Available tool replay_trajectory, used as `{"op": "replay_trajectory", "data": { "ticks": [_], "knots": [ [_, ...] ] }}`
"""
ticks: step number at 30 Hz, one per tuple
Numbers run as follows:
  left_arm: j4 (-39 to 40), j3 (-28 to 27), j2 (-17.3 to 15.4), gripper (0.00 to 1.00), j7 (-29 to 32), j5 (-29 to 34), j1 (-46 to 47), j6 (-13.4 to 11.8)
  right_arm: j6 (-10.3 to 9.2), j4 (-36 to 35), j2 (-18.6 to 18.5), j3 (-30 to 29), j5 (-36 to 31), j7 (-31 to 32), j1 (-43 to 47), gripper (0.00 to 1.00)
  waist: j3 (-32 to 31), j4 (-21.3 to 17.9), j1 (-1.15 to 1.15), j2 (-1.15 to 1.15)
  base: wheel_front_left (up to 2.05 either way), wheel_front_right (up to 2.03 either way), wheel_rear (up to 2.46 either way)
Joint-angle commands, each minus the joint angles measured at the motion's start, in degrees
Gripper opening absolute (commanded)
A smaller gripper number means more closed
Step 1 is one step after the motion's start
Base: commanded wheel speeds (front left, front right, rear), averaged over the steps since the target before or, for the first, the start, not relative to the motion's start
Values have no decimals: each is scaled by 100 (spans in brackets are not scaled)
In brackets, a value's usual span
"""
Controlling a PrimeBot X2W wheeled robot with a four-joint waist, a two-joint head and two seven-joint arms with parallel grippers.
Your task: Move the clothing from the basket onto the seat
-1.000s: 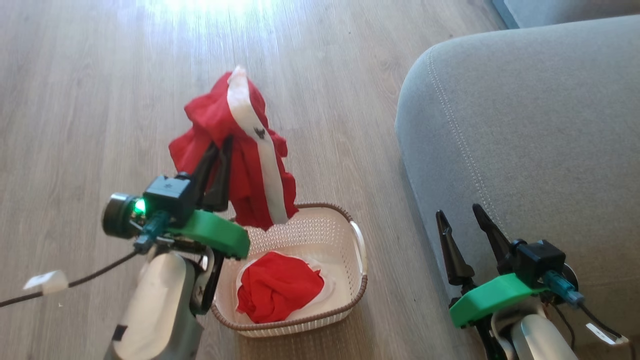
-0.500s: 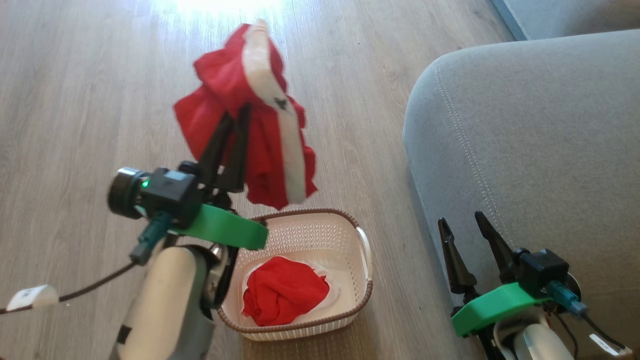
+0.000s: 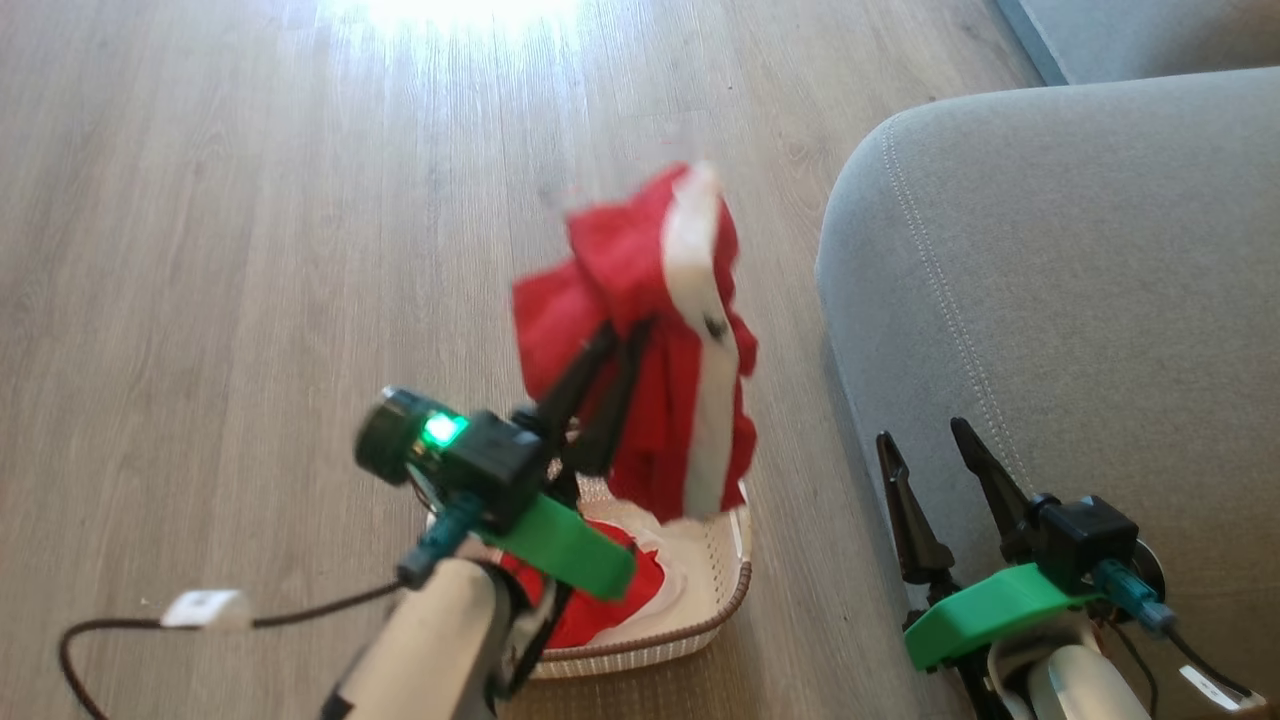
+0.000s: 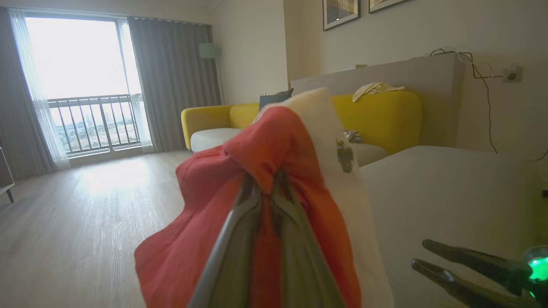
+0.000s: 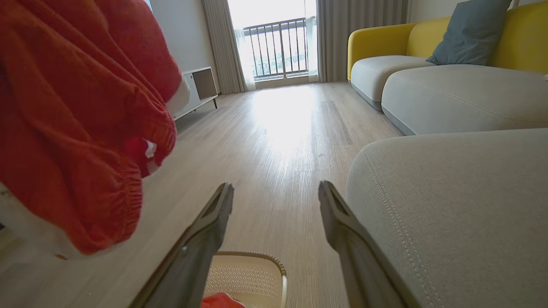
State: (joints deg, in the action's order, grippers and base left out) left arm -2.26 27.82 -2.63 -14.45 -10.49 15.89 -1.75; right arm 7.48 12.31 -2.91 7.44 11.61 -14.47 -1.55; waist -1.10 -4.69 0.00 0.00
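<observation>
My left gripper (image 3: 620,335) is shut on a red garment (image 3: 650,340) with a white trim band, which hangs in the air above the basket (image 3: 735,585). In the left wrist view the same garment (image 4: 214,222) drapes over my two closed fingers (image 4: 244,239). A second red garment (image 3: 595,610) lies crumpled in the basket, partly hidden behind my left arm. The grey seat (image 3: 1080,290) lies to the right of the basket. My right gripper (image 3: 925,435) hangs open and empty at the seat's near edge; its own view shows the fingers (image 5: 205,231) spread over the floor and basket (image 5: 252,278).
Wood floor (image 3: 250,250) stretches left and ahead. A dark cable with a white tag (image 3: 205,608) trails from my left arm. The wrist views show a yellow sofa (image 5: 381,42) with a blue cushion, a balcony window (image 4: 81,85) and a low cabinet (image 5: 199,85) farther off.
My left arm has swung right toward the seat with the red garment, now over the basket and covering much of it. The right gripper has stayed put.
</observation>
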Motion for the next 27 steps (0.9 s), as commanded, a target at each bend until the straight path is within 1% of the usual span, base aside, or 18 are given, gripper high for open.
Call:
{"op": "replay_trajectory", "data": {
  "ticks": [1, 6, 12, 16, 19, 23, 25, 27],
  "knots": [
    [109, -144, -25, 0, -54, 45, 88, 26, 1, -209, 3, 106, -29, -52, -95, 100, 1, -1, 0, 0, 0, 0, 0],
    [-148, 130, -25, 0, -54, 96, -117, 174, 1, -215, 3, 124, -28, -52, -88, 100, 14, -16, 0, 0, 0, 0, 0],
    [-156, 124, -25, 0, -54, 19, -172, 93, 1, -218, 3, 110, -36, -52, -88, 100, 19, -17, 0, 0, 0, 0, 0],
    [-155, 63, -25, 0, -55, 24, -119, 67, 1, -445, -90, 418, -47, -52, -79, 100, 1, -24, 0, 0, 0, 0, 0],
    [-151, 23, -25, 0, -55, 43, -104, 64, 1, -749, -344, 921, 140, -52, -49, 100, -8, -26, 0, 0, 0, 0, 0],
    [-128, -41, -25, 0, -55, 59, -85, 66, 1, -1228, -999, 1904, 412, -52, -56, 100, -13, -34, 0, 0, 0, 0, 0],
    [-106, -65, -25, 0, -55, 68, -74, 64, 1, -1397, -1245, 2147, 394, -52, -82, 100, -13, -36, 0, 0, 0, 0, 0],
    [-80, -74, -25, 0, -55, 76, -61, 64, 1, -1506, -1372, 2245, 390, -52, -105, 100, -9, -31, 0, 0, 0, 0, 0]
  ]
}}
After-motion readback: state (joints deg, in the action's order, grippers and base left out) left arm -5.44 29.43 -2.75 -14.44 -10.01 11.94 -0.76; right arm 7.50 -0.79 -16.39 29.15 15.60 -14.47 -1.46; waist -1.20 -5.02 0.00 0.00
